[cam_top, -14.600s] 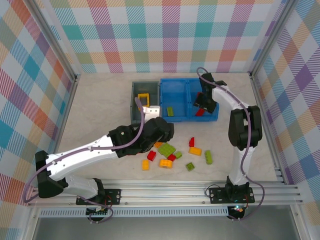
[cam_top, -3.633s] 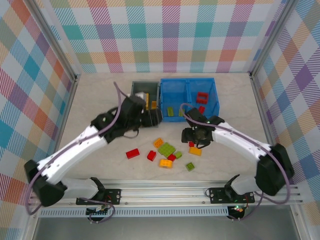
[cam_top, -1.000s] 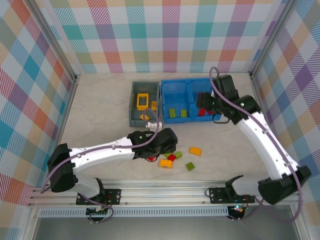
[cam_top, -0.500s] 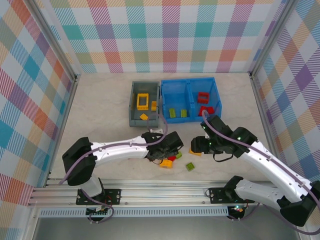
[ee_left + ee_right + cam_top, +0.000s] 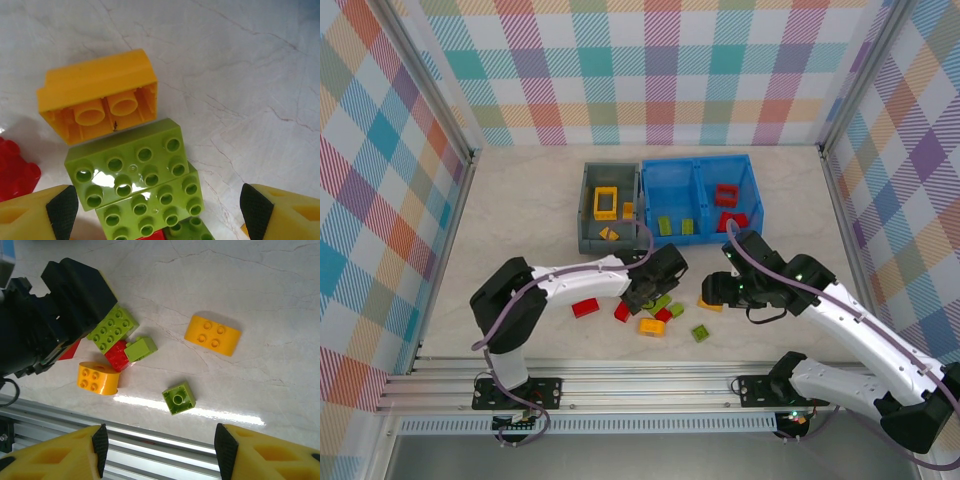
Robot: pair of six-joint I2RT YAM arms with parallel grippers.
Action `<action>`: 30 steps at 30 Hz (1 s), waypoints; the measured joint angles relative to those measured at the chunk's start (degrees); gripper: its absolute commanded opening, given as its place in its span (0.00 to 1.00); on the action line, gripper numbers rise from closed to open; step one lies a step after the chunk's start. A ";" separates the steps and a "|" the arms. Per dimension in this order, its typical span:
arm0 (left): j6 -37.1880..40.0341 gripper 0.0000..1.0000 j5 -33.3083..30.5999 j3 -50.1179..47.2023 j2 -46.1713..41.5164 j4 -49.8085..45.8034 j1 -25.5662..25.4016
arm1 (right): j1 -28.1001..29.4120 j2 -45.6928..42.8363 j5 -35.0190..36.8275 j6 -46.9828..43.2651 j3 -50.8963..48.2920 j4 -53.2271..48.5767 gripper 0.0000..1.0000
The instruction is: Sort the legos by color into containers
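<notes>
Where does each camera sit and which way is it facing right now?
Top external: above and behind the bases, looking down at the table; shows both arms, grey bin, blue bin.
Left wrist: on the left gripper, facing down at lime plate and orange brick; own fingers in lower corners.
Right wrist: on the right gripper, facing down at small green brick and near rail; own fingers at bottom.
Shared: lime plate in both wrist views.

Bright bricks on a pale table

The table (image 5: 520, 200) is cream with thin grey cracks; the walls (image 5: 660, 70) are checked pink, teal, orange and purple. At 12 o'clock, the grey bin (image 5: 586, 205) holds a yellow frame (image 5: 606, 202), the blue bin (image 5: 698, 161) lime bricks (image 5: 665, 226) and a red frame (image 5: 725, 194). At 6 o'clock the loose bricks (image 5: 652, 326) are red, lime and orange.
</notes>
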 measured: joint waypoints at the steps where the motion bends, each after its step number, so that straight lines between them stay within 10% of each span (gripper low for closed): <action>1: -0.87 0.86 0.11 0.44 0.57 -0.52 0.00 | 0.00 0.00 -0.13 -0.15 0.04 0.00 0.63; 30: -4.81 0.73 0.17 4.09 7.39 -3.26 1.36 | 0.00 -0.31 -2.23 -0.57 1.84 1.27 0.65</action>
